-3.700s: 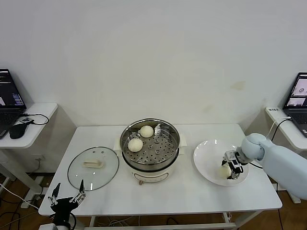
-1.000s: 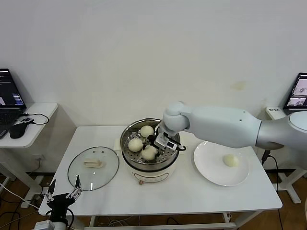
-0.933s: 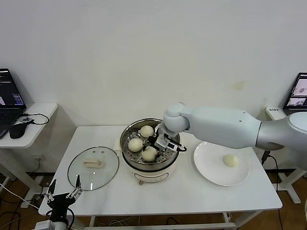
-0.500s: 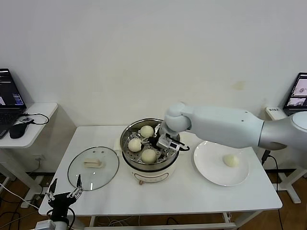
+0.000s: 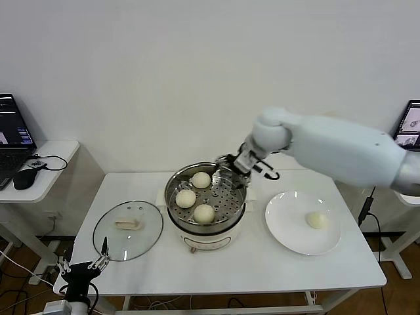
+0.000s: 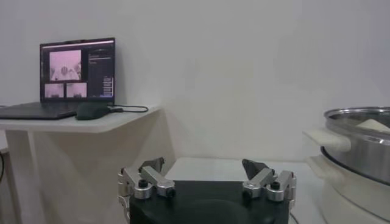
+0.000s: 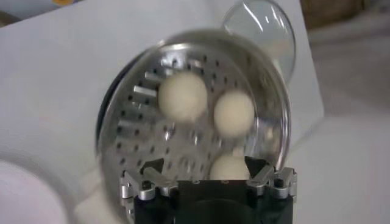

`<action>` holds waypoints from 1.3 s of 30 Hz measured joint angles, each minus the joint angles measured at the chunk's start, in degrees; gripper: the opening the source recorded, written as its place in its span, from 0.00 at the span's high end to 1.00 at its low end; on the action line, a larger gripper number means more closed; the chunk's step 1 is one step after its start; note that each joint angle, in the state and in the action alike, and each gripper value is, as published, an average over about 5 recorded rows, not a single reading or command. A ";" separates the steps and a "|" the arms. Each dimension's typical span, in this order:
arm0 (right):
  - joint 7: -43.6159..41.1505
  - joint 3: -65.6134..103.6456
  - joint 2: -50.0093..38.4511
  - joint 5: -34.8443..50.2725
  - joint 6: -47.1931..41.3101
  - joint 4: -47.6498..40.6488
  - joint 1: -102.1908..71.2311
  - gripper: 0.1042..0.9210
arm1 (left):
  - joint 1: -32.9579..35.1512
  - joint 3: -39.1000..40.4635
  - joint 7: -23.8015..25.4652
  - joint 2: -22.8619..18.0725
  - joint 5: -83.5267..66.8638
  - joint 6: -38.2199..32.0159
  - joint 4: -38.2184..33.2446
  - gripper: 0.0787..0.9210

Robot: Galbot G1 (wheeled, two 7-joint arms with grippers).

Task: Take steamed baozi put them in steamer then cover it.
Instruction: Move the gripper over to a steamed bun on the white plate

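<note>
Right hand (image 5: 231,163) lifted, open, third baozi (image 5: 204,212) in steamer (image 5: 237,194)

Head view high and frontal over the table (image 5: 262,269), left wrist view low at table edge facing sideways, right wrist view close above, all sharing the steamer (image 5: 205,197).

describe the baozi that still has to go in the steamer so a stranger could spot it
On the white table, right of the steamer, sits a flat white plate. The lone baozi lies on it; the other three sit in the steel basket.
</note>
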 measured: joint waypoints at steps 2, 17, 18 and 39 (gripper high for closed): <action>-1.07 1.06 -2.72 -0.02 -2.84 0.49 -0.41 0.12 | 0.04 0.11 0.04 0.13 0.13 -0.01 0.03 0.12; -7.70 18.39 -18.87 -6.32 -8.72 -2.86 -18.22 0.12 | -0.25 0.50 0.08 0.39 0.71 -0.09 1.22 0.12; -7.90 19.98 -19.25 -6.88 -8.52 -3.47 -20.02 0.12 | -0.24 0.57 0.08 0.33 0.84 -0.09 1.30 0.12; -6.85 40.23 -12.91 -21.34 -2.88 -18.47 -42.17 0.12 | 0.90 0.03 0.05 -0.51 1.91 -0.10 1.43 0.12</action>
